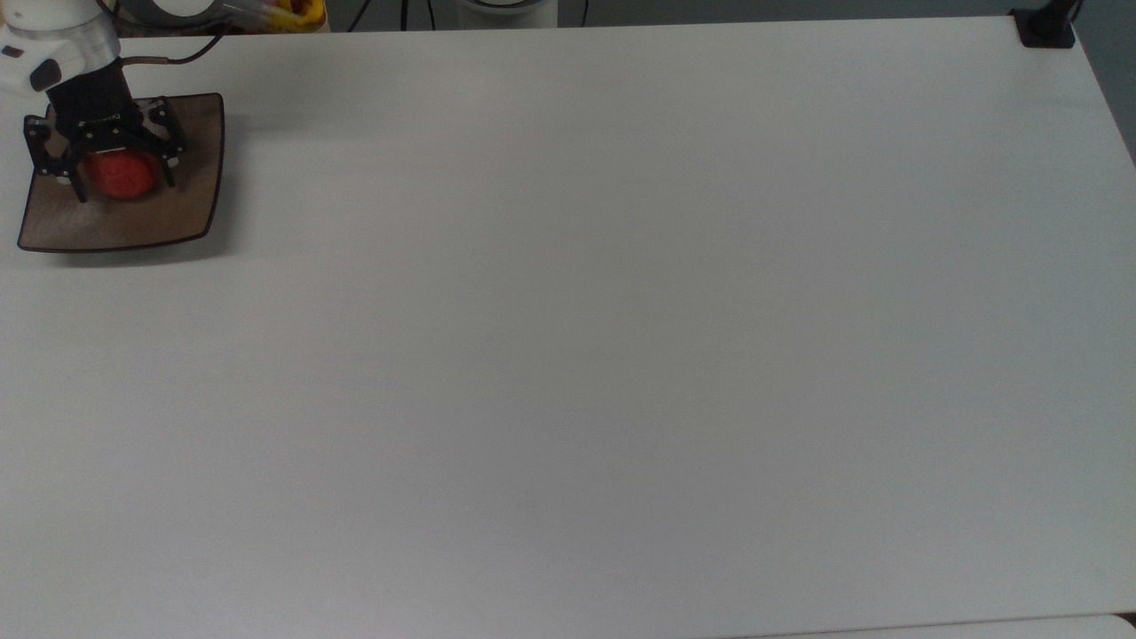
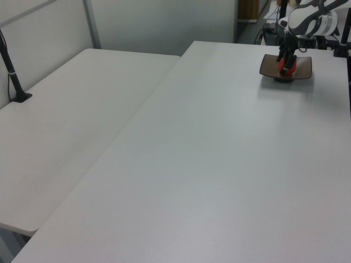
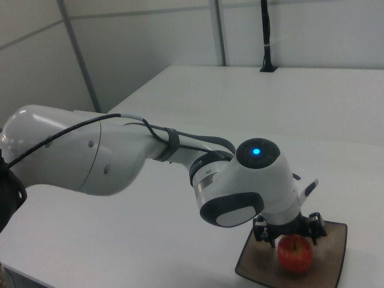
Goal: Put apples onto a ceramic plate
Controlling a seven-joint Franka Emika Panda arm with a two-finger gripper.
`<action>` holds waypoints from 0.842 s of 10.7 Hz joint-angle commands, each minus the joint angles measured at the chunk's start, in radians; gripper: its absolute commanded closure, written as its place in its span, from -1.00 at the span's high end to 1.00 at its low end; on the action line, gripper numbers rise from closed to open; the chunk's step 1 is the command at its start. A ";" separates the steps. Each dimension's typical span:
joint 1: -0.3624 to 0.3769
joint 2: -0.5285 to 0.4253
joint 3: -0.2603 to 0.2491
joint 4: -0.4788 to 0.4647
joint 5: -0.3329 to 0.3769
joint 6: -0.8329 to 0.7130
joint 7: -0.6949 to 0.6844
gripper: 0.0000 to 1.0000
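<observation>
Counter (image 1: 621, 337): white, bare across its whole span apart from the work at the far corner in the top view's upper left.

Ceramic plate (image 1: 191, 191): sits directly under the gripper, flat on the counter, square and brown with a dark rim.

Gripper (image 1: 122, 177): lowered over the plate, its black fingers (image 1: 169, 158) standing on either side of the apple. From the top view they look spread a little wider than the fruit, and the pads have let go of it.

Apple (image 3: 295, 252): between the fingers, low on the plate; in the right view it appears to rest on the glaze, near the plate's middle.

Step, as I judge it: release at the end of placement. Next move calls for confirming the fingers are clear, then a straight vertical lift so the round fruit is not nudged into rolling.

Hard to make out: the wrist covers the apple's top in the top view; the contact point under it is hidden; in the left view the group is small and distant.
</observation>
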 commanded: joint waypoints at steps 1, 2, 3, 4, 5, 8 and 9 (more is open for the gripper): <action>0.012 -0.035 -0.006 -0.009 0.022 -0.020 0.012 1.00; 0.014 -0.059 -0.006 0.003 0.022 -0.074 0.027 1.00; 0.018 -0.088 -0.004 0.030 0.022 -0.141 0.079 1.00; 0.020 -0.108 -0.004 0.079 0.022 -0.221 0.136 1.00; 0.027 -0.131 -0.004 0.125 0.022 -0.305 0.197 1.00; 0.046 -0.223 -0.004 0.214 0.022 -0.517 0.379 1.00; 0.056 -0.252 -0.006 0.239 0.022 -0.587 0.435 1.00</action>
